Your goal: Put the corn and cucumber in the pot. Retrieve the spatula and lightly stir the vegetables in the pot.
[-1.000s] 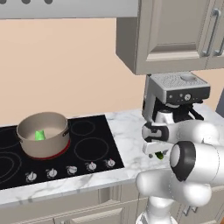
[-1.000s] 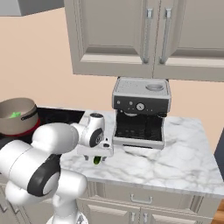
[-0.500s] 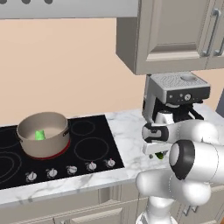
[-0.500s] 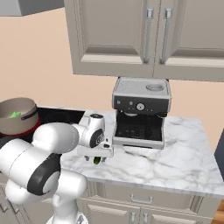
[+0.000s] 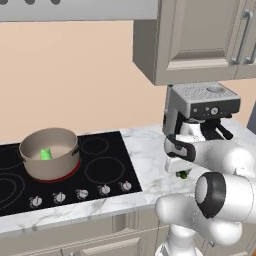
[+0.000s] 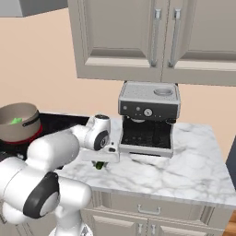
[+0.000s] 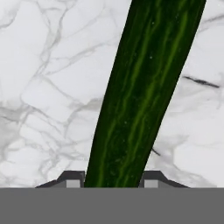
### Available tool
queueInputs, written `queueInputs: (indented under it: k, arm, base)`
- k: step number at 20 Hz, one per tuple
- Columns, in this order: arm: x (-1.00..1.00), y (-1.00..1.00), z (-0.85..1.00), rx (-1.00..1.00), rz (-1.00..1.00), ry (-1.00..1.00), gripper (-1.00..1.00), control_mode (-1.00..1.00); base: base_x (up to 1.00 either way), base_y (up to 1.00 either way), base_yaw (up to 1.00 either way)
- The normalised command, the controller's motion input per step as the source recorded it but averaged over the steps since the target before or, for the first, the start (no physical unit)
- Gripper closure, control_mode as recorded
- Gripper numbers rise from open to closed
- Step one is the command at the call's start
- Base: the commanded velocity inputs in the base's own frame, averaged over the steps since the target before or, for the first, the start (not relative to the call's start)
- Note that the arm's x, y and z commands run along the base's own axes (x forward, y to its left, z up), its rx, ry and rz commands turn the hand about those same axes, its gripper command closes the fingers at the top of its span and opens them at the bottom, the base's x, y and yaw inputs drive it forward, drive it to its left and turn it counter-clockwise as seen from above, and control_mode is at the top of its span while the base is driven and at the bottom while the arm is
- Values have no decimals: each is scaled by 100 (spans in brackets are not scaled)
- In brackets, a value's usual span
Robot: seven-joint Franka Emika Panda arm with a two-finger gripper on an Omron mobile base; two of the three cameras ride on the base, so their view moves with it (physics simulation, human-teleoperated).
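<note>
Inventory, counted:
- pot (image 5: 50,160): one, on the stove (image 5: 100,172), left
- bright green piece (image 5: 46,154): one, inside the pot
- dark green cucumber (image 7: 144,92): one, in the gripper, just above the marble counter (image 6: 184,170)
- stove knobs (image 5: 104,190): five seen
- coffee machine (image 6: 148,117): one, far right
- wall cabinet doors (image 6: 120,39): two in the right base view

Dark green, streaked, elongated cucumber (image 7: 144,92) is held just above the white marble counter, running slightly tilted up the hand view, its near end between the two dark fingertips; from the base views just a small green bit (image 5: 183,175) shows under the hand, near the counter's front edge. Round beige-tan metal pot (image 5: 50,160) with pale rim sits upright on a red-glowing burner of the black cooktop, well apart from the cucumber, with a bright green piece inside.
</note>
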Motion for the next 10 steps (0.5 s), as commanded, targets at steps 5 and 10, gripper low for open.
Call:
queueInputs:
  k: [5, 10]
  arm:
    - [-73, 25, 100, 0, 3, -12, 100, -100]
    - [-70, 7, 100, 0, 6, -3, 100, -100]
  base:
    - [0, 0, 0]
    - [0, 0, 0]
